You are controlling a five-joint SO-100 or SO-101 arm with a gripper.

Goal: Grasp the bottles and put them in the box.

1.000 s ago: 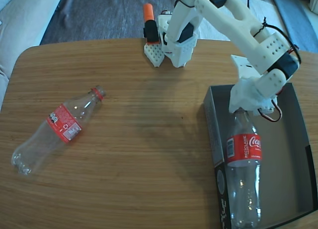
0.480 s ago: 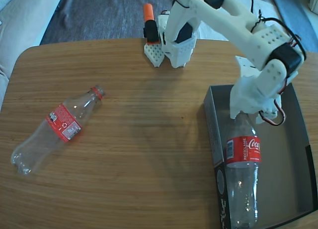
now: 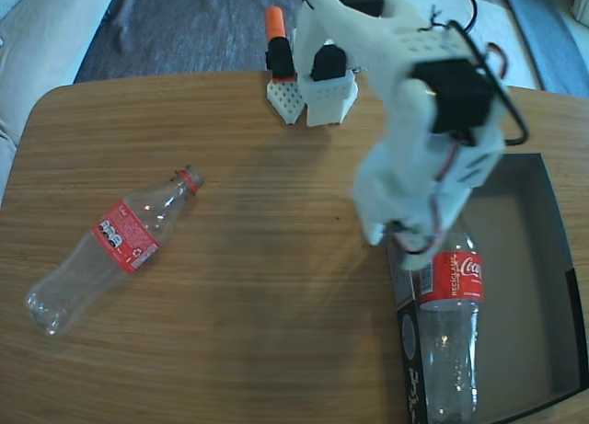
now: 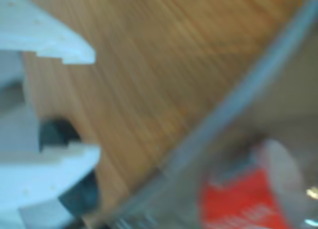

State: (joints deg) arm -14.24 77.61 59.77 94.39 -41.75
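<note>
Beside the box, one Coca-Cola bottle inside — gripper parted, empty — next, the table bottle.

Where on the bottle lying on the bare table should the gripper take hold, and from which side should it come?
Grip the bottle on the table probably at its narrow neck just below the red ring, coming straight down from above. It lies flat and diagonal, so the open gripper should turn its fingers across the neck.

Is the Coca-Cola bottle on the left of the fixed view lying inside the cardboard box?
No: that Coca-Cola bottle lies on the bare wooden table, well apart from the cardboard box at the right.
</note>
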